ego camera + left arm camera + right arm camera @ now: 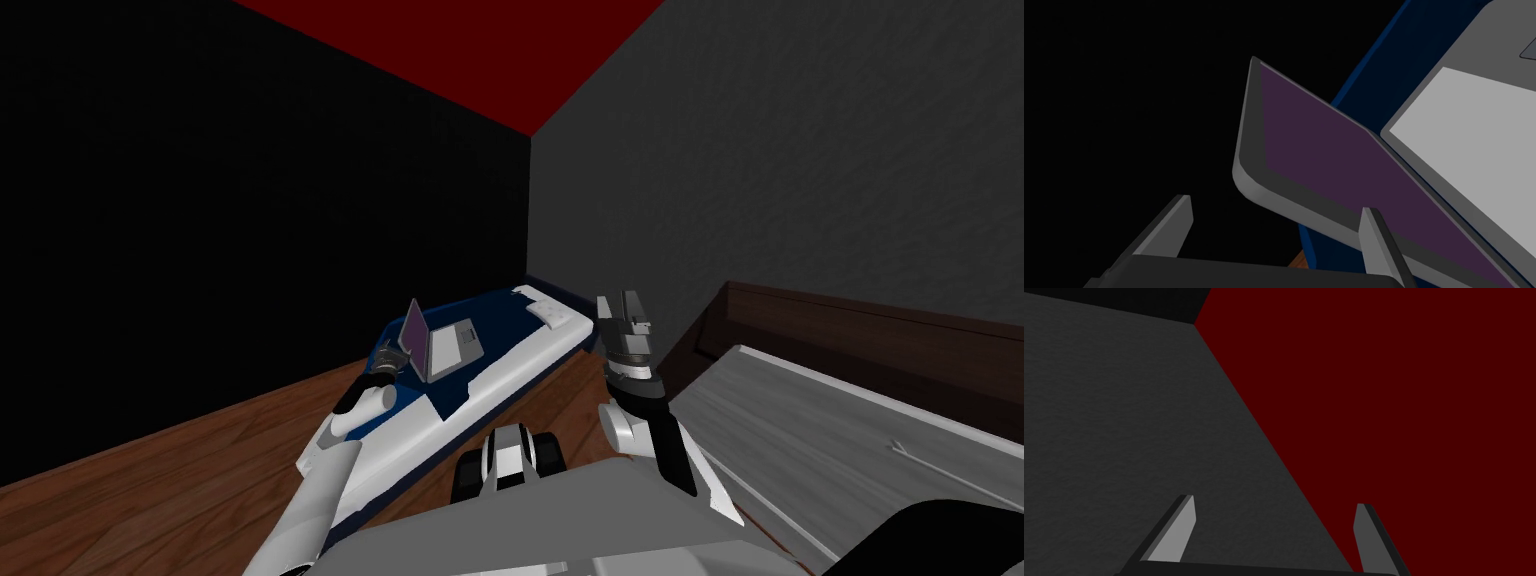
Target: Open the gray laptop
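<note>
Left wrist view, closest in: the left jaws stand wide open with nothing held, and one of the left fingers (1376,240) crosses in front of the lid's grey rim. Whether it is actually touching, I cannot tell. Just beyond sits the gray laptop (1324,150), its lid (1249,175) raised, purple screen facing the base. Its rounded free corner hangs over the gap between the fingers. Past the hinge lies the pale keyboard deck (1474,130), flat on the blue and white bed (1369,65).

Head view now: the left arm (330,470) reaches out along the bed to the lid's outer side. The lid looks about upright, perhaps tipped a touch away from the deck. So I'd call this the last stretch of the opening, or very nearly done.

To finish well, work the free edge near that corner, far from the hinge, where a light touch turns it easily. Follow the lid's arc rather than pushing straight. A straight shove could skid the base across the bedding. Leave the jaws apart and don't clamp the thin screen. Ease off as the hinge stiffens, then draw the hand back clear of the rim.

Farther off, the right arm (630,390) is raised beside the bed, its jaws open and empty.
</note>
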`<state>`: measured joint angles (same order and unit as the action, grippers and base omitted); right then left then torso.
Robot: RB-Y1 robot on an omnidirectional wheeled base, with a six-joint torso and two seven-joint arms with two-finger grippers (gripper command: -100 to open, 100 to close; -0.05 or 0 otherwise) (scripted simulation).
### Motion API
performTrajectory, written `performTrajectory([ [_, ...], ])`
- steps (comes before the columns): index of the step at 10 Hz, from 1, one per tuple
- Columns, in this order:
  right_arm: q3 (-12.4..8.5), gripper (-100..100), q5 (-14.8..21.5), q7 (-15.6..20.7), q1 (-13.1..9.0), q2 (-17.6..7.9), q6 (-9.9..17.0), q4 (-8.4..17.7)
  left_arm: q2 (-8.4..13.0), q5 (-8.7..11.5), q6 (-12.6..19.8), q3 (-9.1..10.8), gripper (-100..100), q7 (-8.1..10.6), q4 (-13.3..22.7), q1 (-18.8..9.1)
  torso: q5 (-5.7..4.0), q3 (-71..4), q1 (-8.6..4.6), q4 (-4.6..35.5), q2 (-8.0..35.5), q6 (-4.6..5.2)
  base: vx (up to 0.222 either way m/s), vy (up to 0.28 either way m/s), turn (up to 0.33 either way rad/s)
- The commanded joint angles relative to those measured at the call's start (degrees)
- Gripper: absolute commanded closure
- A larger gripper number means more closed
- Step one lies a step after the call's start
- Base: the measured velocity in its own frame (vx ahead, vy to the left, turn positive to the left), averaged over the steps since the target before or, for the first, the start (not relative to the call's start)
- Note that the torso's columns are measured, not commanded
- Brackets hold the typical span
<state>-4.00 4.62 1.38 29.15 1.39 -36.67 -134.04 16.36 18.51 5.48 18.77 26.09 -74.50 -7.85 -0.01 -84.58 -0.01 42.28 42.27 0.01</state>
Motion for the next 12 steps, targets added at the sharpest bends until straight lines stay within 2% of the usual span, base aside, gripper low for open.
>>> performTrajectory([
  [1,0.0,0,0.0,0.0,0.0,0.0,0.0,0.0,0.7,-1.9,-0.7,-0.09,100,-1.95,1.2,-0.1,0.01,0.0,0.04,0.0,0.0,-0.01,0.040,-0.097,0.037],
  [3,0.0,0,0.0,0.0,0.0,0.0,0.0,0.0,1.5,-3.7,-1.3,-0.18,100,-3.90,2.4,-0.2,0.02,-0.2,-0.52,-0.2,-0.4,0.27,0.077,-0.205,0.043],
  [9,0.0,0,0.0,0.0,0.0,0.0,0.0,0.0,3.7,-9.4,-3.3,-0.45,100,-9.75,6.0,-0.4,0.12,-0.1,0.25,-0.1,-0.2,0.02,0.067,-0.167,0.005],
  [10,0.0,0,0.0,0.0,0.0,0.0,0.0,0.0,3.5,-8.8,-3.2,-0.44,100,-9.04,5.8,-0.5,0.04,0.0,0.07,0.0,-0.1,-0.01,0.030,-0.076,0.010],
  [11,0.0,0,0.0,0.0,0.0,0.0,0.0,0.0,4.1,-9.6,-2.9,-0.33,-100,-9.99,6.1,-0.6,0.05,0.1,0.24,0.0,0.1,-0.02,0.060,-0.094,0.000],
  [12,0.0,0,0.0,0.0,0.0,0.0,0.0,0.0,4.3,-9.9,-2.6,-0.28,-100,-10.29,6.2,-0.7,0.03,0.0,0.07,0.0,0.0,-0.01,0.058,-0.110,0.054],
])
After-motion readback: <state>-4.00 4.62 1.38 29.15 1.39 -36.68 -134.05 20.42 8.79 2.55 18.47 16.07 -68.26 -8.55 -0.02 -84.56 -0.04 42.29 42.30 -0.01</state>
